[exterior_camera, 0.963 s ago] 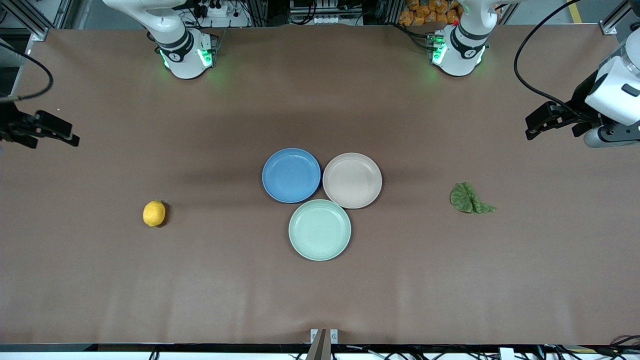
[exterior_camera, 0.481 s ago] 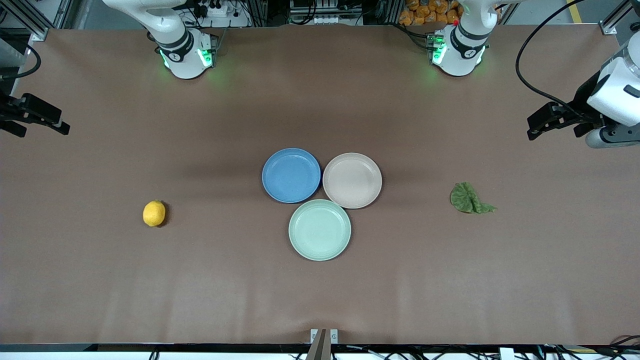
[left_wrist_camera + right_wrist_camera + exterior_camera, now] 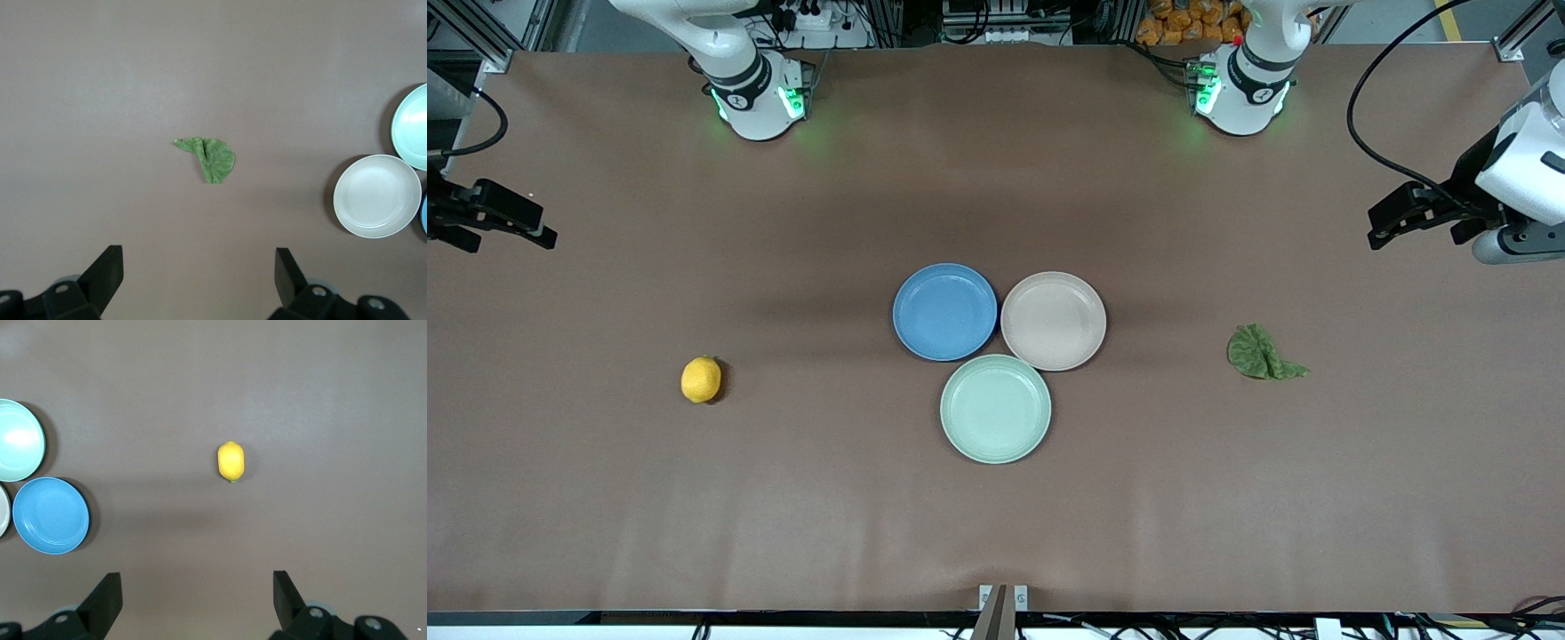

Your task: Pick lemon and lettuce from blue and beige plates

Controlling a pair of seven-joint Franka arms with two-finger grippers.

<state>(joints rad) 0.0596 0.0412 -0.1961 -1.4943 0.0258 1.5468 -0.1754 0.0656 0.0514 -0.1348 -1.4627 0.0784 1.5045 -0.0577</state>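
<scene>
The yellow lemon [image 3: 701, 380] [image 3: 231, 461] lies on the bare table toward the right arm's end, away from the plates. The green lettuce [image 3: 1263, 353] [image 3: 212, 159] lies on the table toward the left arm's end. The blue plate [image 3: 944, 311] [image 3: 51, 515] and the beige plate [image 3: 1053, 321] [image 3: 377, 195] stand side by side mid-table with nothing on them. My right gripper [image 3: 538, 229] [image 3: 197, 590] hangs open over the table's edge at its own end. My left gripper [image 3: 1380, 231] [image 3: 199, 267] hangs open over its end, holding nothing.
A pale green plate [image 3: 995, 408] touches the other two on the side nearer the front camera, and it too holds nothing. Both arm bases [image 3: 758, 98] [image 3: 1240, 93] stand at the table's back edge. A small bracket [image 3: 1003, 597] sits at the front edge.
Both grippers have stayed near their ends of the table, still open. The lemon, the lettuce and the plates have not moved.
</scene>
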